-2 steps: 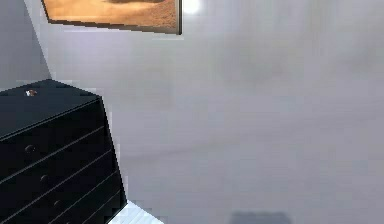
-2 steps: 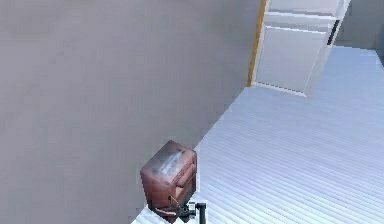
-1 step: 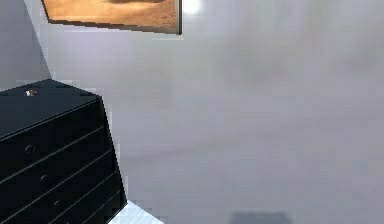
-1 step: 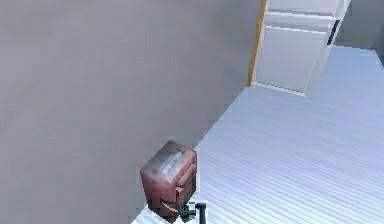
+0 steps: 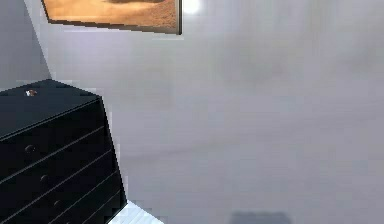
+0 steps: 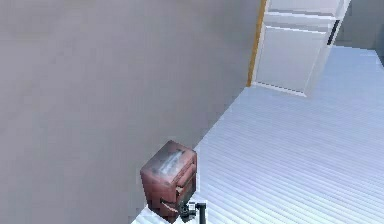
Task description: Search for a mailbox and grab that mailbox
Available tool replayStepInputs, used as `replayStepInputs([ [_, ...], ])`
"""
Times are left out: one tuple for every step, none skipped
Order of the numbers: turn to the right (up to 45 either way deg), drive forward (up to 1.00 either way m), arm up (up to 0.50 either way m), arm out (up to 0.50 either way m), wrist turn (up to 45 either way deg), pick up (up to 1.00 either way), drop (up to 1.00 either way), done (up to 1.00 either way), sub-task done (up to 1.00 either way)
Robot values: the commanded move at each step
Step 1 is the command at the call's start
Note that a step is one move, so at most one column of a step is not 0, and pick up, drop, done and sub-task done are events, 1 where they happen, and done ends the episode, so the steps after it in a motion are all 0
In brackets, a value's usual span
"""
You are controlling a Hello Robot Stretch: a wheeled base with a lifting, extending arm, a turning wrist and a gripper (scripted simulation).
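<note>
A reddish-brown box [image 6: 166, 178] with a flat top, shaped like a mailbox, appears low in the arm side view, where the grey wall meets the pale floor. Just below it, at the bottom edge, a dark piece of the gripper [image 6: 190, 212] sticks up. The box covers the gripper's far end, so I cannot tell whether the gripper holds it or whether the box rests on the floor.
A black dresser [image 5: 50, 150] stands at the forward view's left with a small object [image 5: 30, 92] on top, and a framed picture [image 5: 115, 12] hangs above it. A white door [image 6: 300, 45] in a wooden frame stands across the pale plank floor [image 6: 290, 150].
</note>
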Motion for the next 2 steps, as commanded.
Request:
replayStepInputs([
  [0.0, 0.00, 0.10, 0.00, 0.0, 0.00, 0.00, 0.00, 0.00],
  [0.0, 0.00, 0.00, 0.00, 0.0, 0.00, 0.00, 1.00, 0.00],
])
